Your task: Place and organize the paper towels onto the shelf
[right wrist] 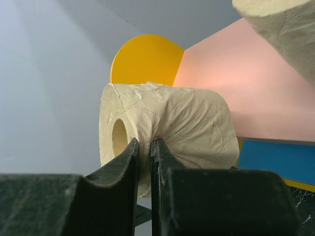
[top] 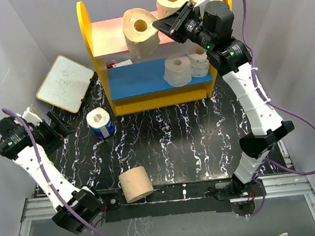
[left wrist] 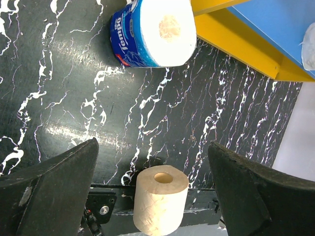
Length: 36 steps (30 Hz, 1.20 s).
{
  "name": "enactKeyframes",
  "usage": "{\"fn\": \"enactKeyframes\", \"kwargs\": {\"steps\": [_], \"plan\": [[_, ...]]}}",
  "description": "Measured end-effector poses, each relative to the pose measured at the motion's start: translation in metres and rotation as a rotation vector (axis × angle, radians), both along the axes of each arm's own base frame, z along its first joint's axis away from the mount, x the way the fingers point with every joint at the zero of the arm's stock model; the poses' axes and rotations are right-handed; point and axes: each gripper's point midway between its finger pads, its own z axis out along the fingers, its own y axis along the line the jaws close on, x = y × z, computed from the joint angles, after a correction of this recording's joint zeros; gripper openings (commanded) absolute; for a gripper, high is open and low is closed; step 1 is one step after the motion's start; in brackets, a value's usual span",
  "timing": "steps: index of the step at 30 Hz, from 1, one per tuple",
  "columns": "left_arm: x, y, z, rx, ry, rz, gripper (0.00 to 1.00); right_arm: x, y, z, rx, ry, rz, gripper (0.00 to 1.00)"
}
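Okay, surface: we see a black, white-veined table (top: pixel 192 131); pale grey walls.
Whiteboard (top: pixel 65 83): one, far left.
Left gripper (top: pixel 61 124): jaws wide, empty.
Blue-wrapped roll (top: pixel 100 123): one, on the table.
Tan rolls: four; loose tan roll (top: pixel 136 184) at the near edge, two on the pink board (top: pixel 106 37).
Shelf (top: pixel 86 25): one.
White rolls (top: pixel 177 69): two, on the blue board (top: pixel 138 81).
Right gripper (top: pixel 161 27): narrow, pinching the held tan roll (top: pixel 140 32) over the pink board.

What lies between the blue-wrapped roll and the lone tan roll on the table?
Only bare marbled tabletop separates the blue-wrapped roll from the tan roll, clearest in the left wrist view.
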Motion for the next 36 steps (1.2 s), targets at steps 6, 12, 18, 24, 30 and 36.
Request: {"fn": "enactKeyframes", "kwargs": {"steps": [6, 12, 18, 24, 30, 36], "plan": [[0.000, 0.000, -0.001, -0.002, 0.003, 0.000, 0.92, 0.019, -0.012, 0.006, 0.028, -0.004, -0.094, 0.00], [0.001, 0.000, -0.001, -0.003, 0.004, 0.000, 0.92, 0.041, -0.010, -0.001, 0.043, 0.008, -0.136, 0.00], [0.001, 0.001, -0.001, -0.005, 0.005, 0.000, 0.91, 0.057, -0.004, -0.014, 0.054, 0.037, -0.146, 0.00], [0.001, 0.001, -0.002, -0.009, 0.010, 0.000, 0.91, 0.058, -0.006, -0.012, 0.062, 0.032, -0.156, 0.47], [0.001, 0.001, -0.002, -0.009, 0.010, 0.000, 0.92, 0.057, -0.012, 0.006, 0.072, -0.027, -0.186, 0.98], [0.001, 0.001, -0.002, -0.009, 0.009, 0.000, 0.92, 0.053, -0.014, 0.019, 0.061, -0.081, -0.184, 0.99]]}}
